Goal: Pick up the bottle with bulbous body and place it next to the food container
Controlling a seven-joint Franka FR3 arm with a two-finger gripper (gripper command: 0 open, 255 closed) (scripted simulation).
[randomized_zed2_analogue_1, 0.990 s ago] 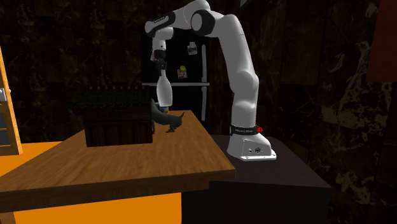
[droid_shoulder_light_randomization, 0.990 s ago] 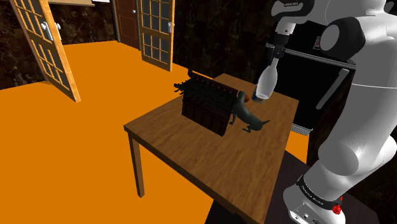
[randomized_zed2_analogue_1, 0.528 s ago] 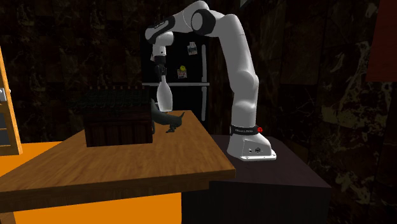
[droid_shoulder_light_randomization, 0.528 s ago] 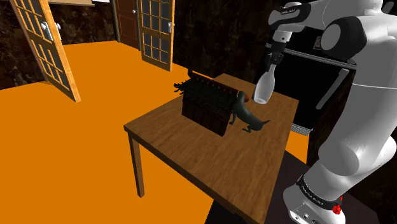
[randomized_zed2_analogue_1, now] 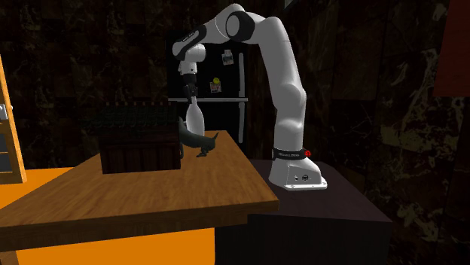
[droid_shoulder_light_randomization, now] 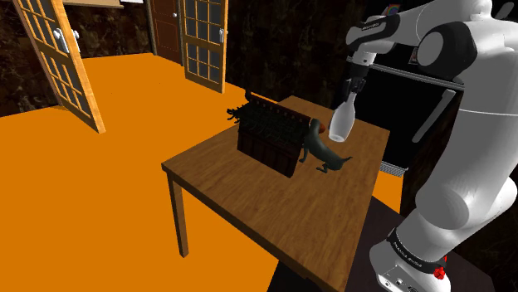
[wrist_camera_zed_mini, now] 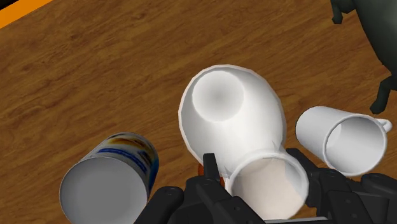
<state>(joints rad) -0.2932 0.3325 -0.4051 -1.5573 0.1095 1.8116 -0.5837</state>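
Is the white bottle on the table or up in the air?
Up in the air. The gripper holds the bottle by its neck, above the table.

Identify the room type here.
Probably a home kitchen or dining area: a black fridge with magnets, a brown wooden table, and wooden glass-paned doors.

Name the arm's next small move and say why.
Probably lower the bottle straight down. The tool clasps its neck and it hangs clear above the table. In the wrist view, the food container and a mug stand on either side below it.
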